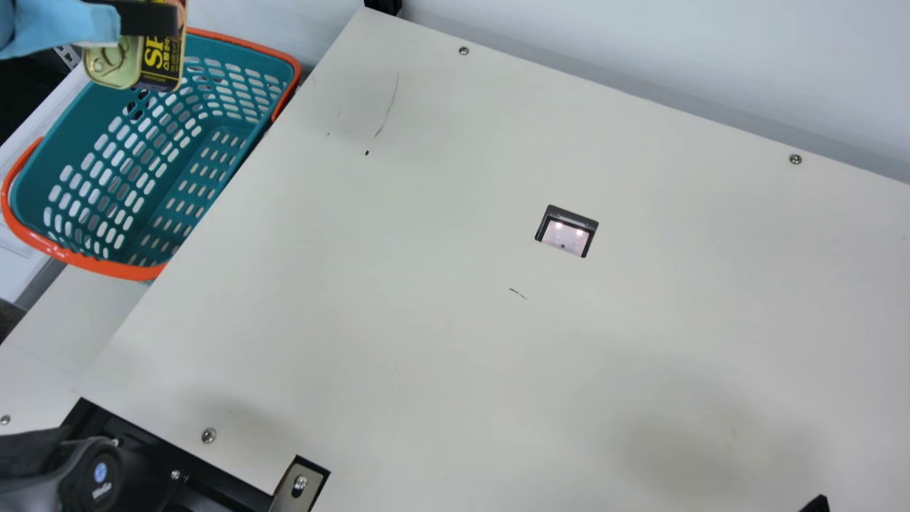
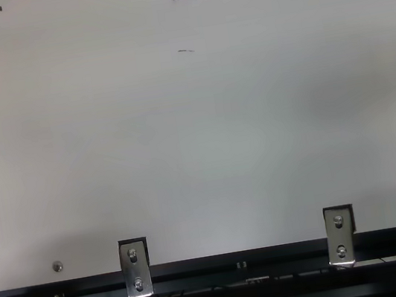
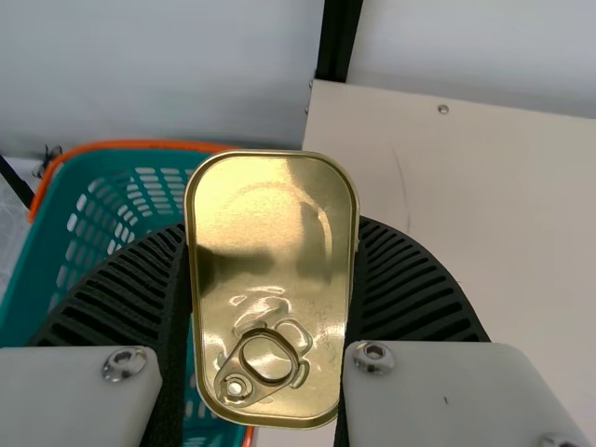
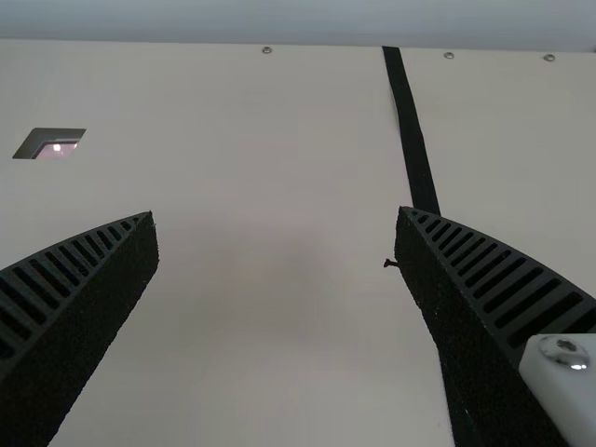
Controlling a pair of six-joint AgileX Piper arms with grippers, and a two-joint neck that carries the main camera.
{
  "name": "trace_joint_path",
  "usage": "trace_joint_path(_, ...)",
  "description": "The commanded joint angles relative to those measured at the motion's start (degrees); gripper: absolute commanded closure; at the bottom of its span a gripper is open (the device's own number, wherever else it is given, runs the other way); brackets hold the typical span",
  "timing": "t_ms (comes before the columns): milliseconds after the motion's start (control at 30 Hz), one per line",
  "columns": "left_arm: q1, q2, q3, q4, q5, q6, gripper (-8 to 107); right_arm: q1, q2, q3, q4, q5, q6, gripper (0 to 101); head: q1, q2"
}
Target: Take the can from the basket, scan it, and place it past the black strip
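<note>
and here's my left gripper, up at the main view's top left corner, its two ribbed fingers clamped on the sides of the can. i've got that can up above the basket, clear of the scanner set into the table. its gold face, pull ring and all, looks straight into my left wrist view. over on the other side, my right gripper pokes in at the main view's bottom edge; from its wrist i see the fingers spread wide, nothing between them, near the black strip.
</note>
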Motion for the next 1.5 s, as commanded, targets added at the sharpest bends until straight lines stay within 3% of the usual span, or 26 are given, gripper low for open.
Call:
trace_joint_path(0,0.2,0.1,-0.3,-0.4,2.1,-1.4,89,0.0,0.0,0.0,0.0,0.0,0.0,0,-1.8,0.8)
trace_joint_path(400,3.7,0.5,-0.7,-11.1,22.0,-12.4,89,0.0,0.0,0.0,0.0,0.0,0.0,0,-1.8,0.8)
trace_joint_path(733,-2.7,1.8,3.8,-16.3,22.0,-22.2,89,0.0,0.0,0.0,0.0,0.0,0.0,0,-1.8,0.8)
trace_joint_path(1200,-3.3,2.1,3.3,-15.6,22.0,-24.3,89,0.0,0.0,0.0,0.0,0.0,0.0,0,-1.8,0.8)
trace_joint_path(1467,-5.0,5.3,4.6,-17.6,22.0,-32.0,89,0.0,0.0,0.0,0.0,0.0,0.0,0,-1.8,0.8)
